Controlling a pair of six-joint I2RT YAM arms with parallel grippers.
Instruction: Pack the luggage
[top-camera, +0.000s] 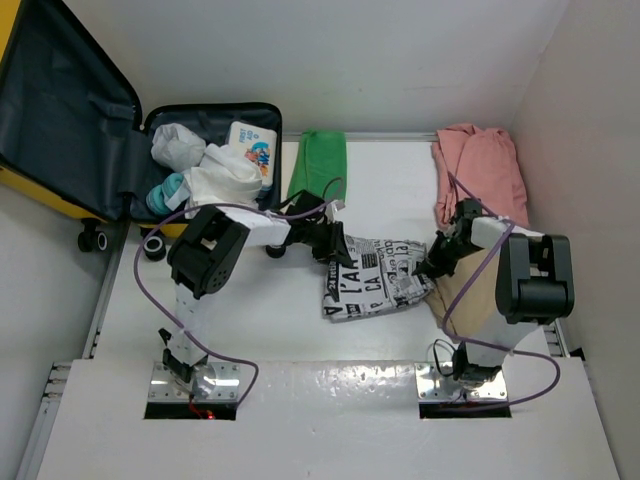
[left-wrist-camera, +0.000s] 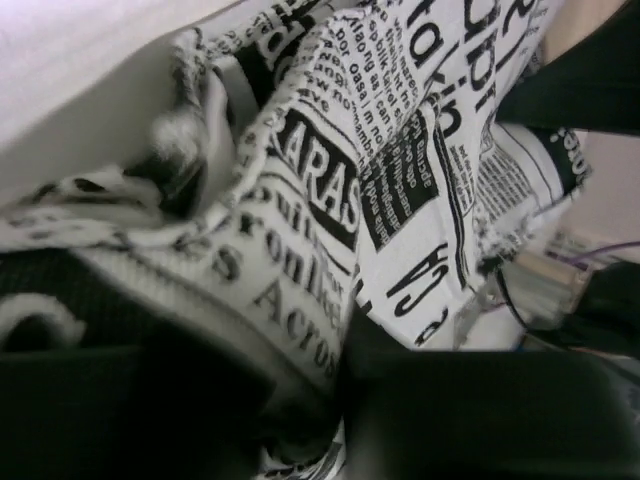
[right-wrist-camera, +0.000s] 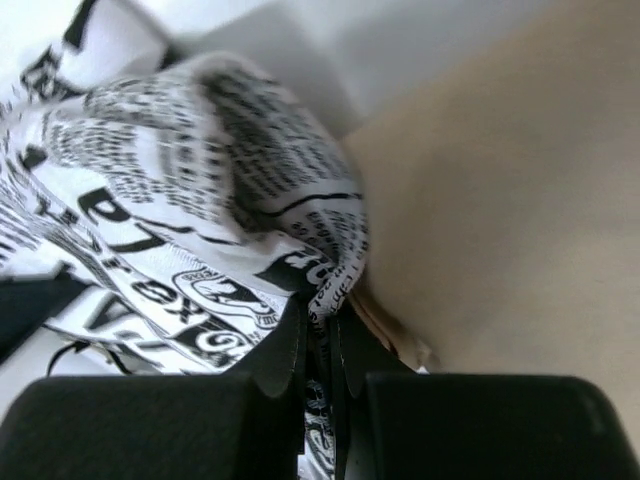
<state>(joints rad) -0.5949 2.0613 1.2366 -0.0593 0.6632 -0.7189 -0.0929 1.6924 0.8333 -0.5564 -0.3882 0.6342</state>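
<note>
From above, the yellow hard-shell suitcase (top-camera: 60, 100) lies open at the far left of the white table (top-camera: 390, 190). Its dark grey lined lid is thrown back to the left. Its base is to the right of the lid and holds white cloths, a teal item and a white-and-blue packet (top-camera: 250, 147). A black-and-white newspaper-print cloth (top-camera: 370, 280) lies in a rough rectangle in the middle of the table, well apart from the suitcase. The left gripper (top-camera: 325, 240) is at the cloth's far left corner and the right gripper (top-camera: 435, 262) at its right edge. A folded green cloth (top-camera: 320, 160) lies at the far centre and a pink cloth (top-camera: 480, 170) at the far right. A beige cloth (top-camera: 470, 290) sits on the near right, under the right arm.

In the left wrist view, the left gripper (left-wrist-camera: 310, 390) has drawn its jaws in to a narrow gap. A bunched fold of the newspaper-print cloth (left-wrist-camera: 330, 170) fills that gap, pressed by both dark fingers (left-wrist-camera: 480, 410).

In the right wrist view, the right gripper (right-wrist-camera: 320, 350) is closed almost completely. It pinches a thin edge of the newspaper-print cloth (right-wrist-camera: 200, 170), which rises in a hump beyond the fingers (right-wrist-camera: 180, 420). The beige cloth (right-wrist-camera: 500, 200) lies just to the right, touching the pinched edge.
</note>
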